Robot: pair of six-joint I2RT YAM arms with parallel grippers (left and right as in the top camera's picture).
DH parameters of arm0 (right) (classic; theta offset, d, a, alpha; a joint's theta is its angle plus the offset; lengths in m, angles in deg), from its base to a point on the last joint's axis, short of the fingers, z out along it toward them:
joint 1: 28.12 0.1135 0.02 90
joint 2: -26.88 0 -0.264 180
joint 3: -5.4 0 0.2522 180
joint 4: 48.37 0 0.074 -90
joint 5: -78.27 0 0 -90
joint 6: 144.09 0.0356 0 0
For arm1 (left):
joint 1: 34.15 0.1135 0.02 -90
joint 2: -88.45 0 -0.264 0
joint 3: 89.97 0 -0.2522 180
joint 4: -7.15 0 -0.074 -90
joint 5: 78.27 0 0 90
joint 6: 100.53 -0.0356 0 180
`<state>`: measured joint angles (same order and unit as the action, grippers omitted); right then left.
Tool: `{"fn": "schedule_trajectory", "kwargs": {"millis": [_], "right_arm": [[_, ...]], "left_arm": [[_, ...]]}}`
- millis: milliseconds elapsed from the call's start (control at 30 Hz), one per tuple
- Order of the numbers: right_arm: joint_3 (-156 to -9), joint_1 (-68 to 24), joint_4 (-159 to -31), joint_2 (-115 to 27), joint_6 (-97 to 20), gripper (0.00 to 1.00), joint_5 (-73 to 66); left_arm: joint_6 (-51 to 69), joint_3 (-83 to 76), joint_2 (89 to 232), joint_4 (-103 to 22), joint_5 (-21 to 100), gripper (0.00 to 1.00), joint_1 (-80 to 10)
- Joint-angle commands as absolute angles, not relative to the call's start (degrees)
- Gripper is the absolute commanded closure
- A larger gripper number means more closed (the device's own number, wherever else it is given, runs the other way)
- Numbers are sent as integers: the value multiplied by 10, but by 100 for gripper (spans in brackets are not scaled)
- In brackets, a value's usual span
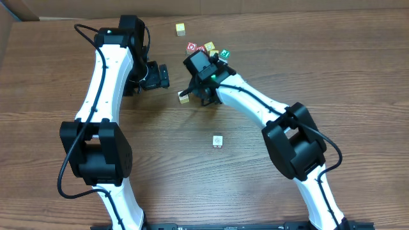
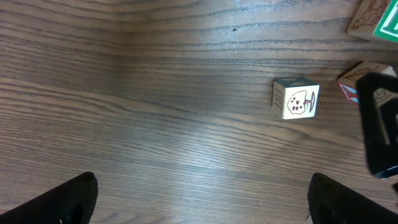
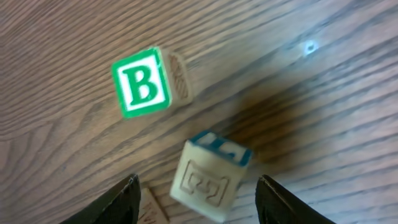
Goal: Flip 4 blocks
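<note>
Our left jaws gape over grained wooden tabletop; our right jaws, released, flank a tilted cream cube, face engraved.

- The right gripper had its two dark fingers spread apart at the lower edge.
- A pale block with a blue-marked upper face sat tilted between them, with a gap on each side, narrower on the right of the view.
- A block with a green "B" lay further up on the wooden table, apart from the first.
- The corner of a third block showed just beside the finger on the left of the view.
</note>
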<state>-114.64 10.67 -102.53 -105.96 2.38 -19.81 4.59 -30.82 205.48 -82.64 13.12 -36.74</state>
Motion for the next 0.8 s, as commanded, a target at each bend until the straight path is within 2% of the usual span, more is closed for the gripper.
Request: {"fn": "schedule_trajectory", "kwargs": {"millis": [0, 500, 667, 767], "right_arm": [[-1144, 115, -1022, -1059, 45, 39, -242], [-1144, 117, -1013, -1078, 47, 44, -280], [-1144, 118, -1018, -1078, 46, 52, -281], [-1144, 117, -1028, -1078, 44, 61, -282]], "left_arm": [[58, -308, 2043, -826, 124, 0, -369], [58, -308, 2043, -827, 124, 0, -369], [58, -308, 2043, -827, 124, 0, -369], [58, -308, 2043, -827, 124, 0, -369]]}}
